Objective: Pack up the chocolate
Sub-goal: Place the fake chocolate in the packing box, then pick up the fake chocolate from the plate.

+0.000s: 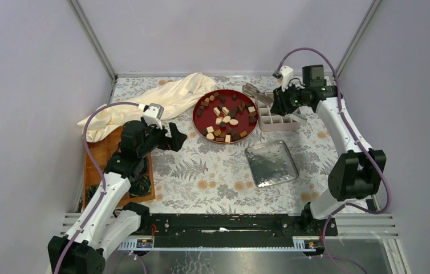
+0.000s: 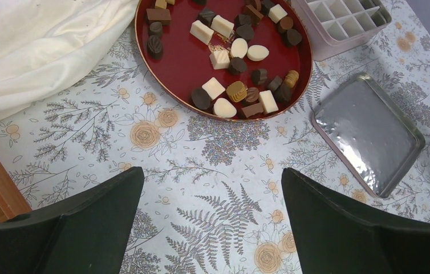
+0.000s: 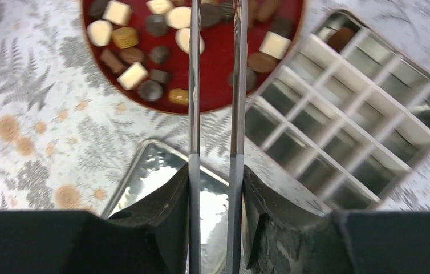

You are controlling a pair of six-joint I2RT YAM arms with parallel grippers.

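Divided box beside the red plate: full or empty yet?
Nearly empty: one brown chocolate in a corner cell of the box; other visible cells bare.

We are looking into a small booth. Plain pale lavender-grey walls (image 1: 213, 34) are closing it in at nine, twelve and three o'clock, and slim aluminium corner posts (image 1: 93, 41) are slanting up at eleven and one. A white tablecloth printed with grey ferns and orange flowers (image 1: 213, 171) is covering the table. At six o'clock a long black metal bar (image 1: 224, 224) is running along the near edge. Soft, even light is falling, casting only faint shadows.
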